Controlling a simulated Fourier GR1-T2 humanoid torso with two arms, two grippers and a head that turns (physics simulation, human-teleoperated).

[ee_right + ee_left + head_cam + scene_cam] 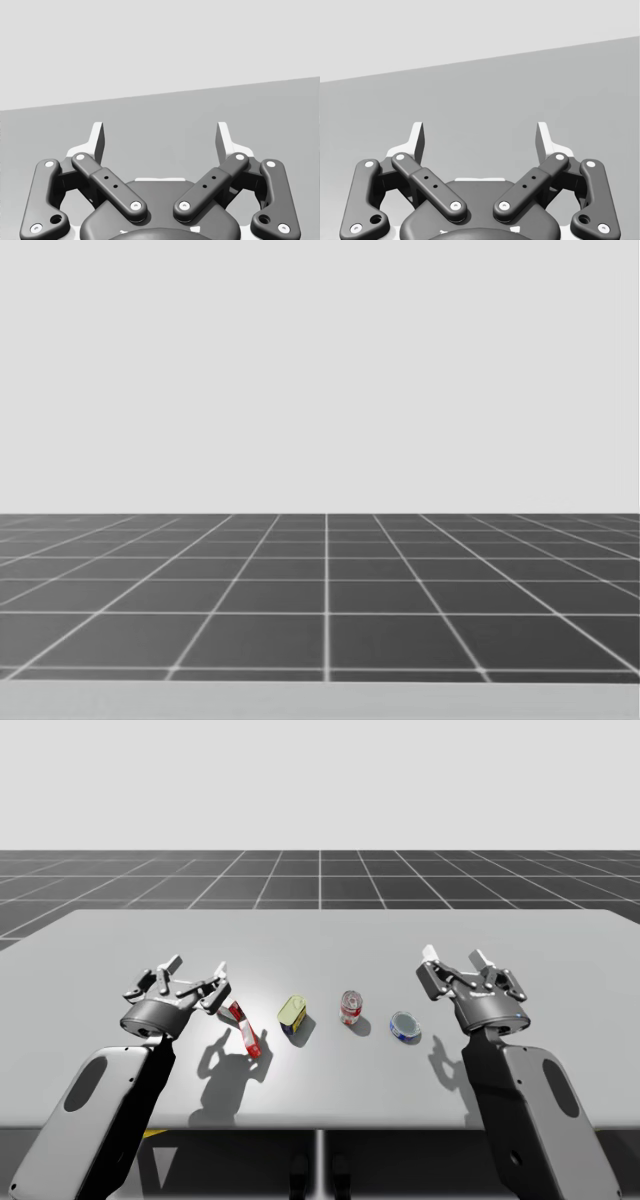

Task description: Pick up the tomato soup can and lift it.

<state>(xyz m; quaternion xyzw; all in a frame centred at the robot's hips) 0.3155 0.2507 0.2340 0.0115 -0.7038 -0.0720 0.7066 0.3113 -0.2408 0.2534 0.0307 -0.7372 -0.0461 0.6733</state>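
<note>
Soup can [352,1007], red and white, stands on end on the grey counter [560,935], a little right of centre in the high view. Nothing touches it.

Neighbouring items, all apart from one another:
- A yellow tin [292,1014] sits just left of the soup can.
- A red and white box [244,1029] lies flat on the counter further left, its long side running near to far.
- A low blue can [405,1026] lies to the right of the soup can and slightly nearer to me.

My left pincer [195,970] hangs over the left part of the counter, close to the far end of the red and white box. I cannot tell whether it touches the box. Its fingers are spread and hold nothing. The left wrist view agrees, with both fingers wide apart and bare counter ahead of them.

My right pincer [455,958] hangs over the right part of the counter, right of the blue can and further away than it, well apart from the soup can. Its fingers are spread and hold nothing. The right wrist view shows the same wide gap, with bare counter ahead.

The head view looks out over a dark gridded floor [326,600].
</note>
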